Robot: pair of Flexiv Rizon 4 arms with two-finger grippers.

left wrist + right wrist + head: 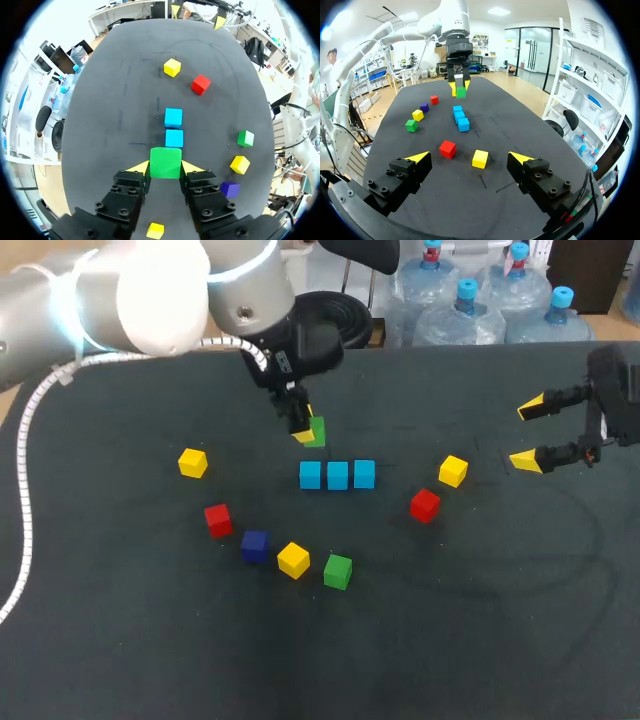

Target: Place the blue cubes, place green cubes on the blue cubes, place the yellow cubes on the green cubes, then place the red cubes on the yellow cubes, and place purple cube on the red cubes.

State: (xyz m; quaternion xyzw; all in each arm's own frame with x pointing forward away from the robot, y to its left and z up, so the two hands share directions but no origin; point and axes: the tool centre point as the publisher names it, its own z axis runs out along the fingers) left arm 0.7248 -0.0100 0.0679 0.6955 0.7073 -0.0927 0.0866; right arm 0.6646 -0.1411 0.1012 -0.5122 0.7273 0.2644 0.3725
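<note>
Left gripper (165, 169) is clamped on a green cube (165, 161), one yellow tip flat against each side face. The cube sits square in the grip and is off the table (120, 640).

Blue cubes (338, 475) sit mid-table as a row of three, close together, with the long axis parallel to the table's far edge.

What matters for you:
- **Position:** the held cube hangs over the row's left end, clear of it and not touching.
- **Left wrist view:** the row runs straight out ahead of the fingers. Two blue cubes show past the green one and the third is hidden behind it, so I judge you're on or just short of that end cube.
- **Centring:** I can't tell from these views whether you're over one cube or over a seam.

The next move looks like a mostly straight descent. Any correction should run along the row's axis, not across it. The grip axis lies across the row, so the fingers should come down either side of the blue cubes rather than onto a neighbour. That's a judgement, so check as you lower.

Right gripper (527, 433) is wide open and empty by the table's right edge, well apart from the row. Your left arm is clearly the nearer one. Second green cube (338, 571) lies loose toward the near edge.
</note>
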